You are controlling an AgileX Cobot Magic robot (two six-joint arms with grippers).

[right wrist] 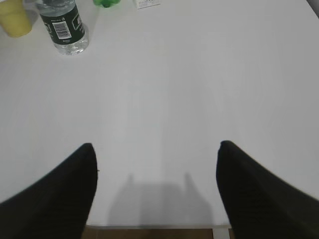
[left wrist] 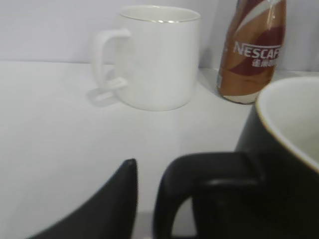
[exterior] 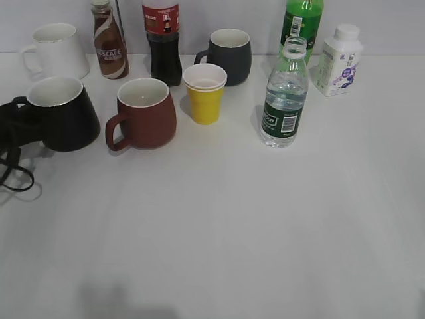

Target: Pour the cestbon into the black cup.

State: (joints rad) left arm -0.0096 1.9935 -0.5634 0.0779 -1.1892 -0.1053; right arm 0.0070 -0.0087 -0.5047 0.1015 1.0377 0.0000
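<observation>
The cestbon (exterior: 284, 96) stands upright, far ahead-left of the spread right hand (right wrist: 155, 164); left hand (left wrist: 149, 199) at the black cup's (exterior: 62, 113) handle, grip unclear.

Matte black curved, tapering jaws, left arm (exterior: 16, 129) black, looping black cable (exterior: 14, 174)

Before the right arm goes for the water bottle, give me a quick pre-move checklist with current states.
1. Bottle upright: ok, the cestbon stands on the table.
2. Cap off for pouring: ok, its neck looks open in the exterior view.
3. right gripper open: ok, fingers wide apart over bare table, far from the bottle.
4. Clear approach: ok, the yellow cup stands apart to the bottle's left; the green bottle is behind it.
5. black cup upright: ok.
6. left gripper hold on the cup handle: cannot tell; one finger sits beside the handle, the other is hidden.
</observation>
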